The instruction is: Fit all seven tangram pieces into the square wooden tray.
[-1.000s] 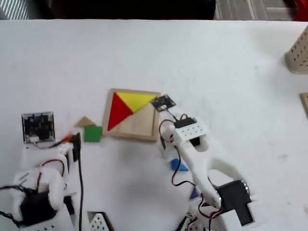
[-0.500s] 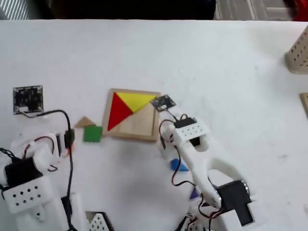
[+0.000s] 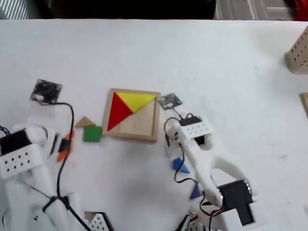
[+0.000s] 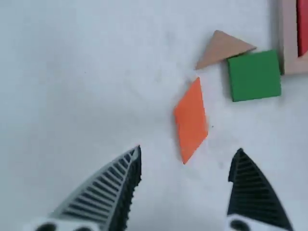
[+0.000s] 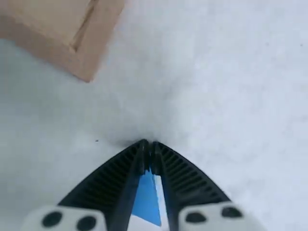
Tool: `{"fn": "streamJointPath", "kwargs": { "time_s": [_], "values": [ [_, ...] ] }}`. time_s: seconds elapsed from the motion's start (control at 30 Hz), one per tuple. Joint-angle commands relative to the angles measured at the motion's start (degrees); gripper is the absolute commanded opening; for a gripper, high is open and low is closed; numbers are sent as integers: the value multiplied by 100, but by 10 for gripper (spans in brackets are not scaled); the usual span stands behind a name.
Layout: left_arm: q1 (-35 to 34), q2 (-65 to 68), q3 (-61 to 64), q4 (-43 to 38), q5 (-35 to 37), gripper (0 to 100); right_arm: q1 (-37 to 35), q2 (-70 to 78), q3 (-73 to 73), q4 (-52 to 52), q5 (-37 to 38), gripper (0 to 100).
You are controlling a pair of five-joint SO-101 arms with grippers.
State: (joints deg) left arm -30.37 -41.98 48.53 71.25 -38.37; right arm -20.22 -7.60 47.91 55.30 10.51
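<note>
The square wooden tray point(image 3: 130, 136) holds two pieces: red triangle point(image 3: 118, 111) and yellow triangle point(image 3: 136, 100). Five lie outside on the table:

- tan triangle point(image 3: 85, 121)
- green square point(image 3: 92, 134)
- orange parallelogram point(image 4: 191, 120)
- blue triangle point(image 3: 180, 166)
- purple piece point(image 3: 195, 192)

The left gripper point(image 4: 187, 150) is spread wide near the parallelogram. The right gripper point(image 5: 149, 143) is closed with its tips meeting.

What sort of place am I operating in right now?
Probably a robotics lab or hobby workbench, not a home: a plain white table, white arms with bare wiring, a tangram tray as a test task, and a perforated wooden block off to one side.
</note>
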Motion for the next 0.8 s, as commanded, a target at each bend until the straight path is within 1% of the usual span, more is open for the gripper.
{"fn": "streamJointPath", "kwargs": {
  "time_s": [0.0,0.07,0.1,0.13,0.2,0.3,0.37,0.5,0.53,0.57,0.67,0.77],
  "values": [
    [48,497,-237,-510,-1459,298,400,-136,-18,84,53,24],
    [66,778,-237,-695,-2031,298,497,-136,-18,84,70,24],
    [75,945,-246,-826,-2040,298,505,-136,-18,84,79,24],
    [92,1112,-273,-949,-1864,298,505,-136,-18,84,79,24],
    [119,1402,-281,-1081,-1363,298,497,-136,-18,84,79,24],
    [110,1666,-237,-1020,-422,298,488,-136,-18,84,79,24],
    [119,1666,-114,-888,387,298,479,-136,-18,84,79,24],
    [136,1569,0,-888,2233,299,470,-136,-18,57,79,24],
    [136,1552,18,-888,2585,299,470,-136,-18,57,79,24],
    [136,1543,35,-888,2787,299,470,-136,-18,57,79,24],
    [136,1613,167,-949,2892,298,470,-136,-18,57,79,25],
    [136,1798,536,-1451,2901,298,470,-136,-18,57,79,25]
  ]
}}
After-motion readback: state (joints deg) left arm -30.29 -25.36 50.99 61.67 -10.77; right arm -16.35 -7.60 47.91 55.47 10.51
